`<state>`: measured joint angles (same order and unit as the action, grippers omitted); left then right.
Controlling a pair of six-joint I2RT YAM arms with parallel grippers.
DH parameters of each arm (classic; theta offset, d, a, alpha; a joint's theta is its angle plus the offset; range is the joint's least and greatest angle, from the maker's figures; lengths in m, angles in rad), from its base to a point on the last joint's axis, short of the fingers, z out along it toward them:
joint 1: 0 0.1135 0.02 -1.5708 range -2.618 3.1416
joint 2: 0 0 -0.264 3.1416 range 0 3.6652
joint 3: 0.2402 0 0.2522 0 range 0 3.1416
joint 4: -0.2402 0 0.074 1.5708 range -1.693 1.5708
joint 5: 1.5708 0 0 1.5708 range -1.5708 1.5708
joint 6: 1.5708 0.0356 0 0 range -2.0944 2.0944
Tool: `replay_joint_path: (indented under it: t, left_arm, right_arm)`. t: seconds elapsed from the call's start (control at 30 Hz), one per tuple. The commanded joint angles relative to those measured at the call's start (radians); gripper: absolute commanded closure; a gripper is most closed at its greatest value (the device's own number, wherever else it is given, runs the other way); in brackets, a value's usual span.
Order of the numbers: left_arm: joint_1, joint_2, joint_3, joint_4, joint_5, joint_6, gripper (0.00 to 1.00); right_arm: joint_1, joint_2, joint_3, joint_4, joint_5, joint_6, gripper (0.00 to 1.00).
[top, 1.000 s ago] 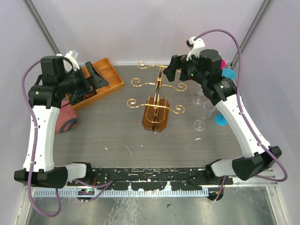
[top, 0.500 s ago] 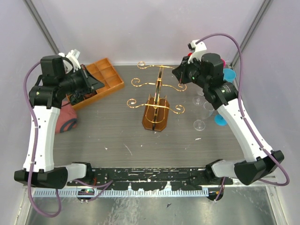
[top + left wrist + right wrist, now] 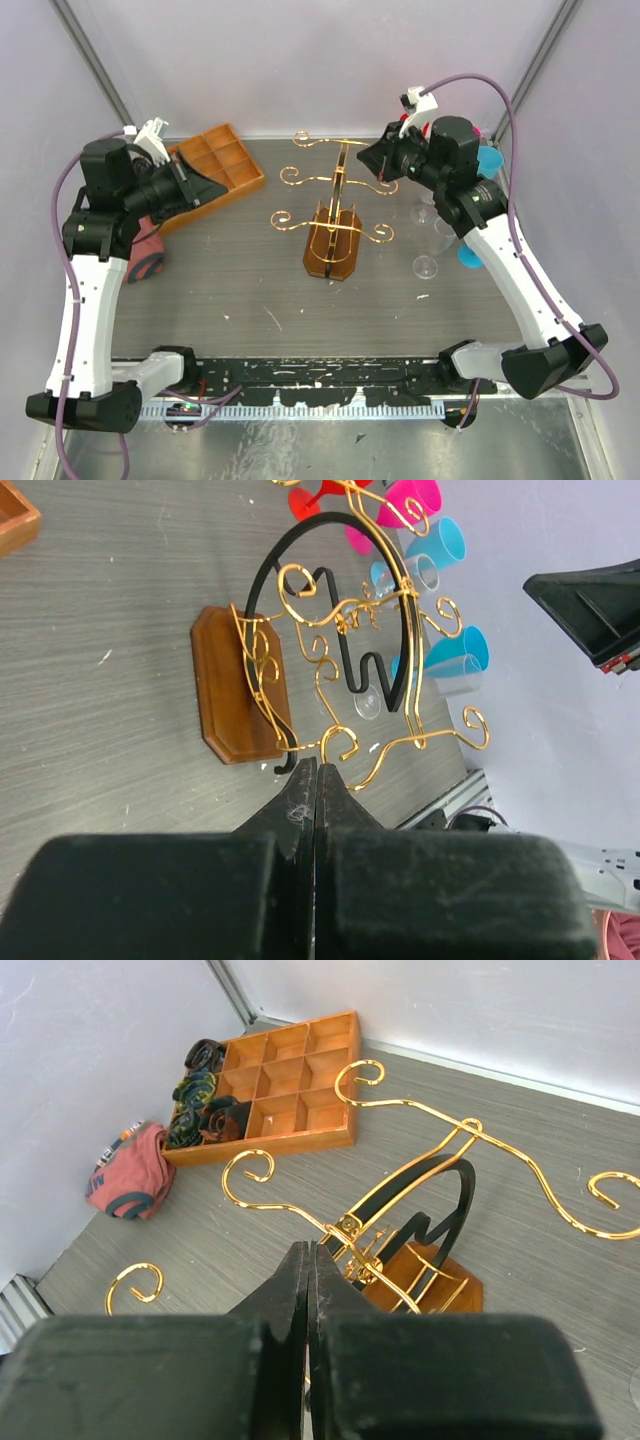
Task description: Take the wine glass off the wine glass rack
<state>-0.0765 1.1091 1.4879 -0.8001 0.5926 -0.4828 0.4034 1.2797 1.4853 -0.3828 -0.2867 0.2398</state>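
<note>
Both jaws are pressed shut on nothing: the left gripper (image 3: 315, 780) hovers off to the left and the right gripper (image 3: 308, 1260) at the rack (image 3: 335, 215). Its gold hooks look bare, arms spreading sideways. Clear wine glasses (image 3: 426, 266) stand upright on the table (image 3: 250, 290) right of it, stems vertical

A wooden tray (image 3: 215, 168) with square compartments sits at the far left of the grey table (image 3: 250, 290), angled toward the back wall. In the right wrist view, dark rolled items (image 3: 200, 1090) fill the compartments along its left side, while the other compartments look bare. Just beside the tray, near the left wall, lies a red cloth bundle (image 3: 145, 250) with a dark ring marking on it. On the far right side of the table stand plastic cups: blue ones (image 3: 445, 550), a pink one (image 3: 412, 498) and a red one (image 3: 312, 498), grouped closely together.
</note>
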Motion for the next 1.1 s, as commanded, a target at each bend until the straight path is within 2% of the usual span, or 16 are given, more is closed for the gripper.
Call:
replay_joint_path:
  t: [0.0,0.03,0.07,0.2,0.3,0.33,0.37,0.4,0.43,0.47,0.53,0.6,0.73,0.8,0.9,1.07]
  left_arm:
    - [-0.002,-0.044,-0.087,0.131,0.059,-0.067,1.0]
    - [-0.001,-0.052,-0.101,0.14,0.049,-0.077,0.21]
    - [-0.001,-0.06,-0.111,0.143,0.024,-0.084,0.02]
    - [-0.002,-0.073,-0.111,0.104,-0.028,-0.065,0.01]
    - [-0.002,-0.082,-0.098,0.073,-0.063,-0.048,0.01]
    - [-0.002,-0.083,-0.092,0.064,-0.074,-0.041,0.01]
    - [-0.002,-0.082,-0.084,0.054,-0.083,-0.034,0.01]
    - [-0.002,-0.082,-0.074,0.046,-0.094,-0.03,0.01]
    - [-0.003,-0.081,-0.069,0.041,-0.102,-0.026,0.01]
    - [-0.002,-0.081,-0.065,0.039,-0.106,-0.022,0.01]
    - [-0.001,-0.082,-0.057,0.038,-0.118,-0.02,0.01]
    - [-0.001,-0.081,-0.05,0.041,-0.129,-0.021,0.01]
    - [-0.002,-0.077,-0.041,0.038,-0.146,-0.022,0.01]
    - [-0.002,-0.072,-0.041,0.028,-0.146,-0.022,0.01]
    - [-0.002,-0.077,-0.06,0.031,-0.151,-0.03,0.01]
    - [-0.001,-0.084,-0.079,0.035,-0.16,-0.058,0.01]
  right_arm:
    - [-0.001,-0.06,-0.016,0.053,0.024,-0.026,0.99]
    - [-0.001,-0.065,-0.021,0.055,0.031,-0.034,0.99]
    - [-0.001,-0.072,-0.023,0.057,0.029,-0.04,0.99]
    - [-0.001,-0.08,-0.023,0.065,-0.021,-0.064,0.99]
    - [-0.001,-0.084,-0.032,0.066,-0.003,-0.056,0.99]
    - [-0.001,-0.082,-0.034,0.067,0.003,-0.056,0.91]
    - [-0.001,-0.08,-0.038,0.066,0.001,-0.06,0.72]
    - [0.0,-0.076,-0.041,0.065,0.003,-0.056,0.47]
    - [-0.001,-0.077,-0.043,0.063,0.011,-0.051,0.32]
    - [-0.001,-0.077,-0.049,0.062,0.016,-0.055,0.26]
    - [-0.001,-0.08,-0.055,0.06,0.026,-0.071,0.22]
    - [-0.002,-0.077,-0.044,0.042,0.031,-0.085,0.24]
    - [-0.001,-0.061,-0.004,-0.015,0.038,-0.095,0.43]
    - [-0.001,-0.068,-0.004,-0.023,0.044,-0.098,0.44]
    - [-0.001,-0.087,-0.012,-0.024,0.063,-0.121,0.32]
    - [-0.001,-0.1,0.003,-0.064,0.174,-0.111,0.02]
